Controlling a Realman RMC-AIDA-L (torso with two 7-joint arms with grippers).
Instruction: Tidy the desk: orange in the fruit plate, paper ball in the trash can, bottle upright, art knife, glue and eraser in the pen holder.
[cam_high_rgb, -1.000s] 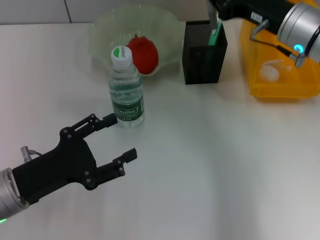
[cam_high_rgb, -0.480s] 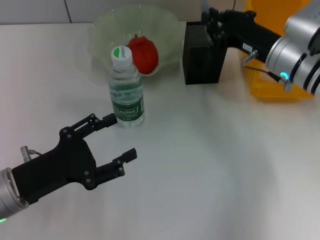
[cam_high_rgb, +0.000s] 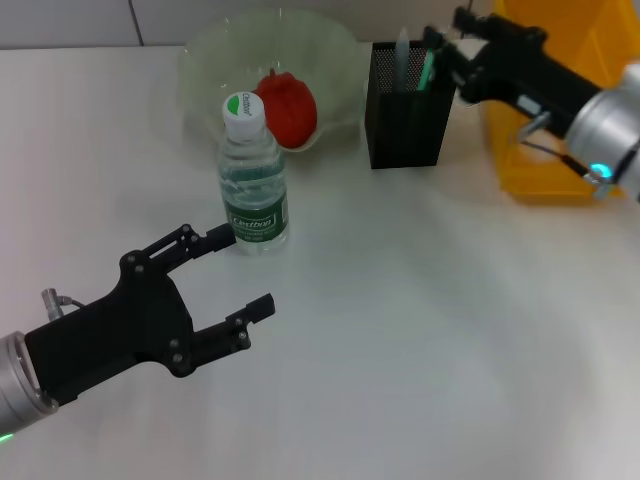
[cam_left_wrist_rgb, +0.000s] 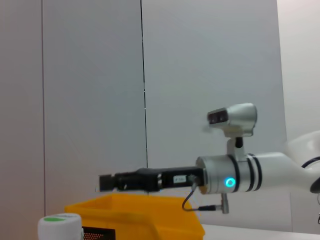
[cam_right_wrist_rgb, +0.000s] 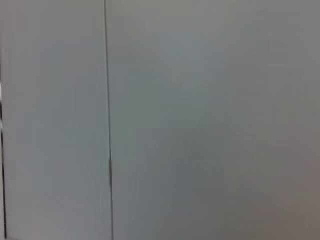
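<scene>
the left gripper (cam_high_rgb: 240, 275) hovers over the near left part of the white tabletop (cam_high_rgb: 420, 330), its black fingers (cam_high_rgb: 205, 240) spread wide with nothing between them. one fingertip ends just beside the base of the bottle (cam_high_rgb: 253, 178), which stands upright on the tabletop with its white and green cap on; the left wrist view catches only that cap (cam_left_wrist_rgb: 60, 226) of the bottle.

behind the bottle, towards the far edge, sits the fruit plate (cam_high_rgb: 215, 60), a pale green translucent bowl. a red, rounded fruit (cam_high_rgb: 287, 106) lies in it, at its near right side.

to the right of the plate, near the far edge, stands the pen holder (cam_high_rgb: 405, 105), a black mesh box. a pale stick-like thing (cam_high_rgb: 401, 52) and a green-handled thing (cam_high_rgb: 428, 68) poke out of its top; which of the small items they are i cannot tell.

the right gripper (cam_high_rgb: 455, 35) is held over the holder's far right corner. whether its fingers are spread or pressed together cannot be told. the left wrist view shows that arm (cam_left_wrist_rgb: 165, 180) stretched out level above the trash can (cam_left_wrist_rgb: 130, 215).

the trash can (cam_high_rgb: 555, 150) is a yellow bin at the far right edge of the tabletop, partly behind the right arm. the right wrist view shows only a plain grey wall (cam_right_wrist_rgb: 200, 120).
</scene>
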